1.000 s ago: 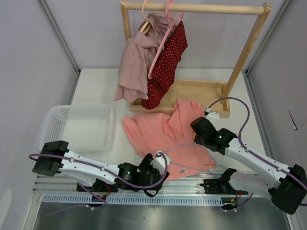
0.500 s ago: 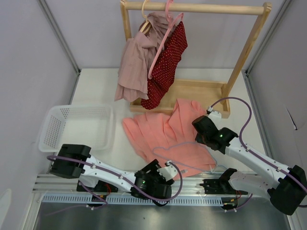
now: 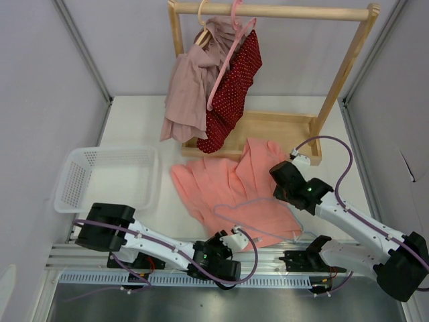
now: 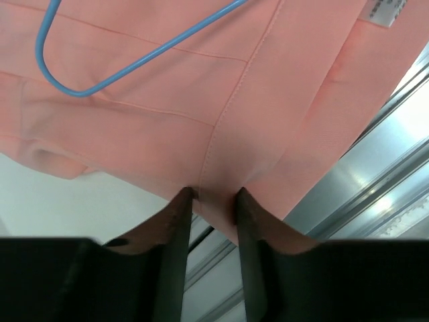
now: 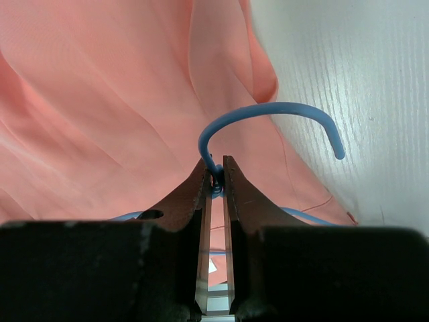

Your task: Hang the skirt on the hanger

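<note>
The salmon-pink skirt (image 3: 224,184) lies spread flat on the white table. On top of it rests the thin light-blue hanger (image 3: 234,205). My right gripper (image 3: 276,199) is shut on the hanger's neck just below the hook (image 5: 268,111), its tips (image 5: 216,178) over the skirt (image 5: 100,100). My left gripper (image 3: 236,240) is at the skirt's near edge by the metal rail. In the left wrist view its fingers (image 4: 181,201) are closing around a tapering piece of the skirt's edge (image 4: 221,134). One end loop of the hanger (image 4: 120,72) lies farther up the fabric.
A white basket (image 3: 110,176) stands at the left. At the back, a wooden rack (image 3: 268,11) carries a mauve garment (image 3: 191,87) and a dark red dotted garment (image 3: 234,87) on a pink hanger (image 3: 228,67). Metal rails (image 4: 375,174) run along the table's near edge.
My left arm lowered a little at the skirt's near edge, and its jaws narrowed onto the cloth. The right gripper kept its hold on the hanger and barely moved.
</note>
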{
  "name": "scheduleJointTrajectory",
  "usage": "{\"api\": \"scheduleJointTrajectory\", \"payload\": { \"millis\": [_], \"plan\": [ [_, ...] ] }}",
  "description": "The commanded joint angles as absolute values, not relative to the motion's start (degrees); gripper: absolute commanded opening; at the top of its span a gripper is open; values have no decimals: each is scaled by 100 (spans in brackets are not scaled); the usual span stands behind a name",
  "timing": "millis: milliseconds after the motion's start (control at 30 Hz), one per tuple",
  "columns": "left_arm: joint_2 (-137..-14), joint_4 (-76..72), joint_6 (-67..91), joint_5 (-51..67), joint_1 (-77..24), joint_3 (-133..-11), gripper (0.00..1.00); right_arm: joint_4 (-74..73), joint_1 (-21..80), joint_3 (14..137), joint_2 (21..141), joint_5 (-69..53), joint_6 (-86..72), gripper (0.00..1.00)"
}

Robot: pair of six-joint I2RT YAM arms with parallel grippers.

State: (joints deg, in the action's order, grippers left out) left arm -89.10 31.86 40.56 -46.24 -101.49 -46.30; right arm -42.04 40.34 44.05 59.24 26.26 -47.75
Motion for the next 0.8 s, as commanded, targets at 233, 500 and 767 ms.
{"api": "scheduleJointTrajectory", "payload": {
  "millis": [233, 500, 767],
  "plan": [
    [-8403, 3103, 4192, -4702, -9888, -4421, 0, -4087, 3929, 4518, 5862, 2707, -4667, 0],
    [-7735, 2716, 4219, -4150, -9203, -3947, 0, -3956, 3850, 4535, 5836, 2742, -4649, 0],
    [-6988, 2461, 4210, -3437, -8351, -3639, 0, -3744, 3604, 4562, 5854, 2681, -4562, 0]
  ]
}}
